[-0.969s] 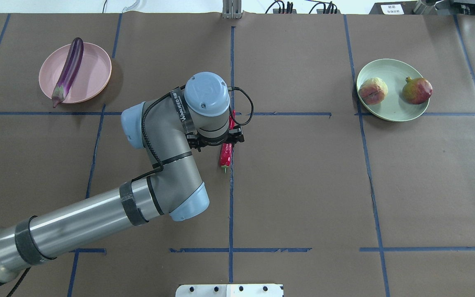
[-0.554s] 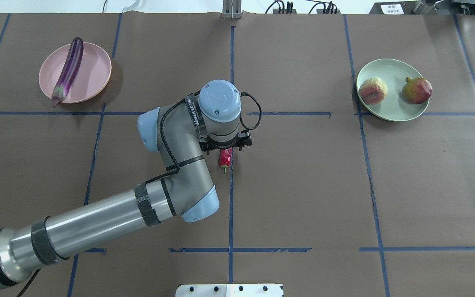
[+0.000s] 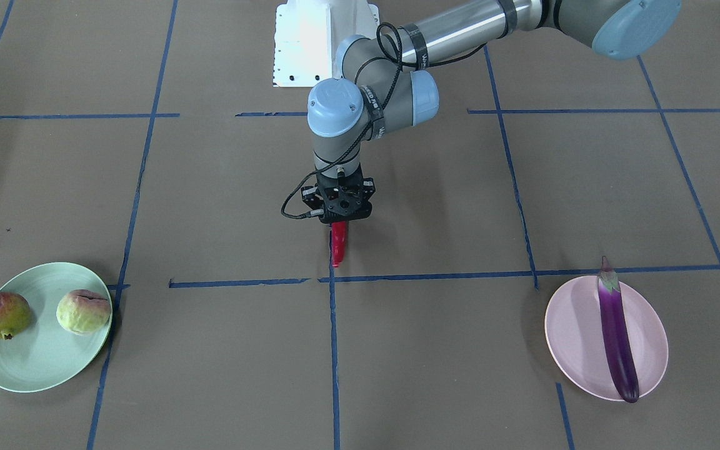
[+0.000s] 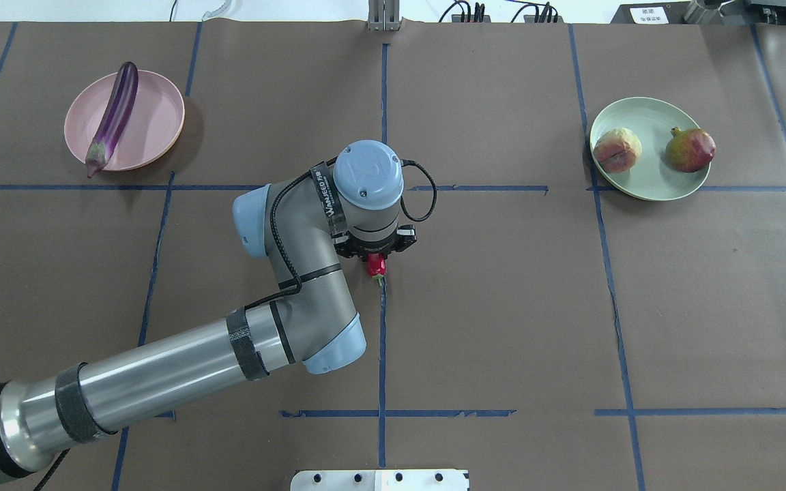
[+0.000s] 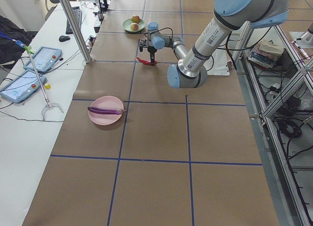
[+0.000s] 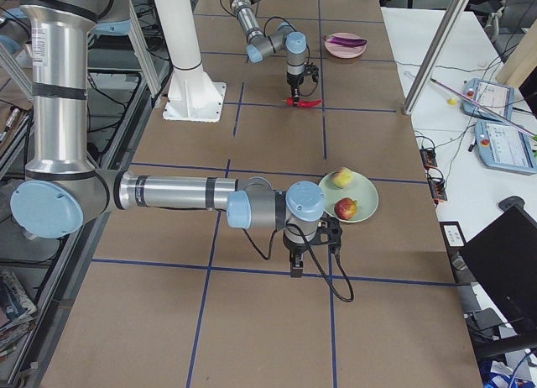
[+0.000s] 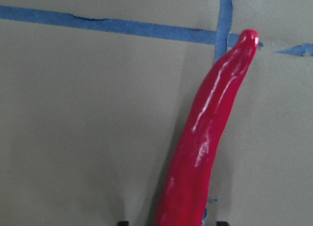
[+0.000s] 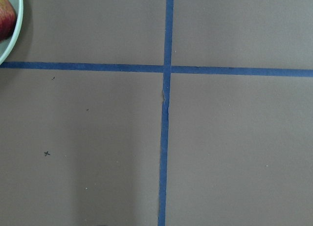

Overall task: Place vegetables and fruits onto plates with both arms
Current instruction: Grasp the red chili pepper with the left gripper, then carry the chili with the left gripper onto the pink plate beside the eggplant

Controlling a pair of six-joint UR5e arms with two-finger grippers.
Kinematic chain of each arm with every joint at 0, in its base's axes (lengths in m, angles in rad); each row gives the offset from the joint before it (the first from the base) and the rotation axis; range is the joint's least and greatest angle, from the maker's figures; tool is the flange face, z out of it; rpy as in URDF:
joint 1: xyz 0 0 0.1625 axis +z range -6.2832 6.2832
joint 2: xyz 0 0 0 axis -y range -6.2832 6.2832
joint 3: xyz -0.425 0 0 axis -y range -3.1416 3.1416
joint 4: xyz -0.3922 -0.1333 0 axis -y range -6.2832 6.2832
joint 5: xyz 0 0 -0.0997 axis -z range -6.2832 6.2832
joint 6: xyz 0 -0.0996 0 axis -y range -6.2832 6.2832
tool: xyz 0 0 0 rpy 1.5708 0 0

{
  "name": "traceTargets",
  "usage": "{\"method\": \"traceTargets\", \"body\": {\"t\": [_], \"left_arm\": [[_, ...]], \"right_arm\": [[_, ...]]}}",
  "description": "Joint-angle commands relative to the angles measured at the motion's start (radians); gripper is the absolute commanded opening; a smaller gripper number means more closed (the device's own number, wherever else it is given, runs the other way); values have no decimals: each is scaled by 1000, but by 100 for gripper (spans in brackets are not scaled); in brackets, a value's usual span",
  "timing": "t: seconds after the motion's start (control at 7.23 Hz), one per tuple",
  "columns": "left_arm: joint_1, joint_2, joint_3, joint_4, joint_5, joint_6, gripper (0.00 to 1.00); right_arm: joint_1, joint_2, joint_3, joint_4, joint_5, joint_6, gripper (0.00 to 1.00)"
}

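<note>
Eggplant [image 4: 114, 109] on pink plate [image 4: 155, 117], two fruits [image 4: 617, 150] on green plate [image 4: 652, 176], chili [image 3: 339, 247] seemingly lying mid-table.

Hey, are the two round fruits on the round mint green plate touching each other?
Apart. The overhead view shows bare mint green plate between the pale green blushed fruit and the mottled red fruit.

A black band [image 4: 327, 196] around the wrist of the left arm [image 4: 161, 372] carried white capitals that appeared to read WANJEED, followed by characters too small to read. A white label [image 4: 645, 14] at the table's far right edge bore illegible dark print.
</note>
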Motion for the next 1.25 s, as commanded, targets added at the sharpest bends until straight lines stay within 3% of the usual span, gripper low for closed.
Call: {"method": "traceTargets", "body": {"t": [0.0,0.14,0.28,0.55,0.97,1.11], "left_arm": [[-25,1,-4,-14,0,6,4],[-78,4,-9,-14,-9,7,4],[-149,42,-9,-14,-90,21,3],[-331,161,-18,-11,-297,251,2],[-545,299,4,4,-322,689,2],[-588,303,71,6,-319,782,2]], "right_arm": [[0,0,0,0,1,1,100],[0,0,0,0,1,1,100],[-2,0,-1,0,-1,1,100],[-2,0,-1,0,1,1,100],[-3,0,0,0,1,2,100],[-3,0,-1,0,1,1,100]]}}
